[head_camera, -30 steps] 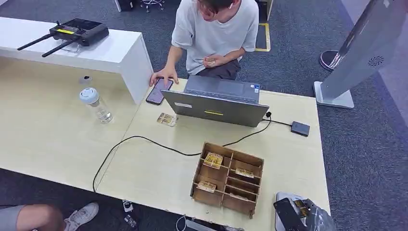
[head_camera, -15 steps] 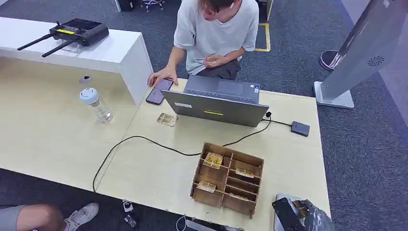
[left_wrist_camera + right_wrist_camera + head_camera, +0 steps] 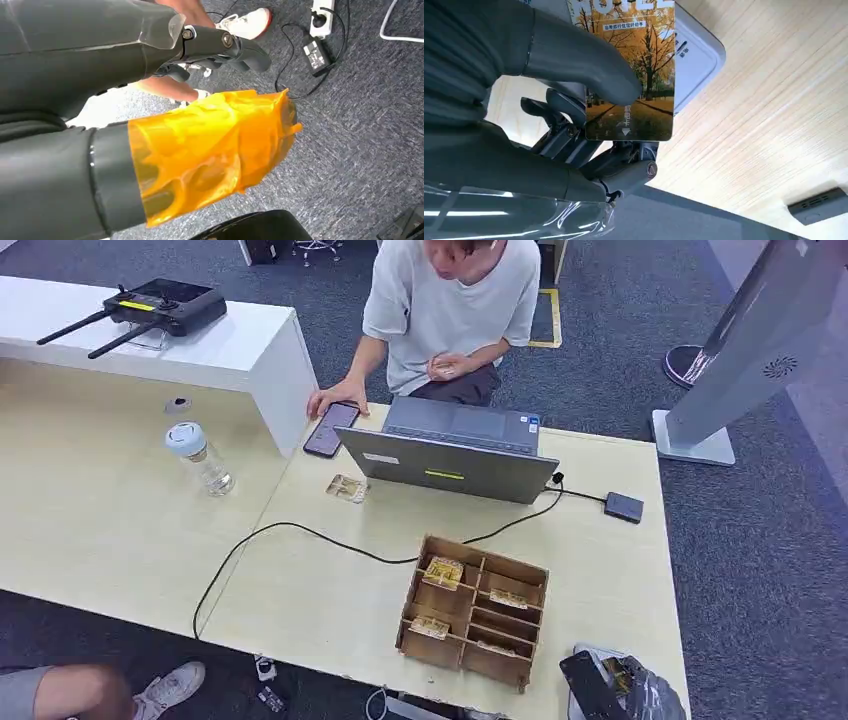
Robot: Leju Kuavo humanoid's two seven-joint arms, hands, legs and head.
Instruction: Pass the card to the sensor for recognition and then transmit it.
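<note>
My right hand (image 3: pixel 618 690) is at the table's near right corner and holds a card (image 3: pixel 639 75) printed with yellow autumn trees. The thumb (image 3: pixel 584 60) presses on the card's face and darker fingers (image 3: pixel 574 135) sit behind it. The card hangs just over a white sensor (image 3: pixel 696 60) with rounded corners, which lies on the table (image 3: pixel 774 100); whether they touch I cannot tell. In the head view the sensor (image 3: pixel 583 655) peeks out beside the hand. My left hand (image 3: pixel 215 150), wrapped in orange film, hangs over the carpet with nothing in it.
A wooden compartment box (image 3: pixel 475 610) with more cards stands left of my right hand. Behind it are a laptop (image 3: pixel 450 455), a black cable (image 3: pixel 300 530), a small black box (image 3: pixel 624 507), a loose card (image 3: pixel 347 488), a bottle (image 3: pixel 200 455) and a phone (image 3: pixel 330 428). A person (image 3: pixel 450 310) sits behind the laptop.
My right hand has moved slightly left with the card. The person's hand still rests at the top of the phone.
</note>
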